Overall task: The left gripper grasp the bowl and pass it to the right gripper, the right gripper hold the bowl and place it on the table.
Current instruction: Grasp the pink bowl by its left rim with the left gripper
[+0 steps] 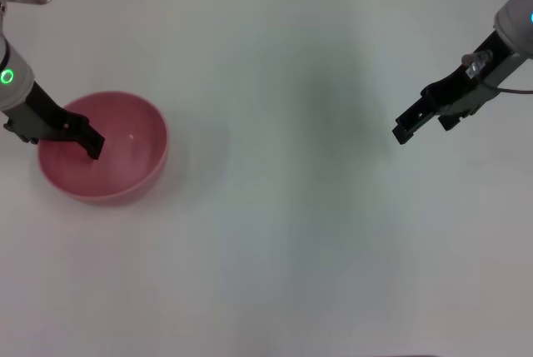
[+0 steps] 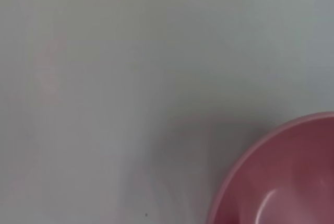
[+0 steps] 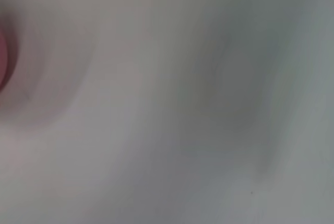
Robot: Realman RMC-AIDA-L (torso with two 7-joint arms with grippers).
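L hand [image 1: 90,146] at bowl [image 1: 112,170] near rim, tips dipping inside; fingers open, can't tell if pinching. Bowl on counter [image 1: 275,232], under L hand. Pinch wall square, lift level. R hand [image 1: 405,130] well apart, aloft, open.

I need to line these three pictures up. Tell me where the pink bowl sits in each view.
Head view: the pink bowl sits at the far left on the white table, with the left claw over its rim.
Left wrist view: only part of the bowl shows, in the lower right corner.
Right wrist view: a pink sliver at the left edge.
Shared landmark: the table.
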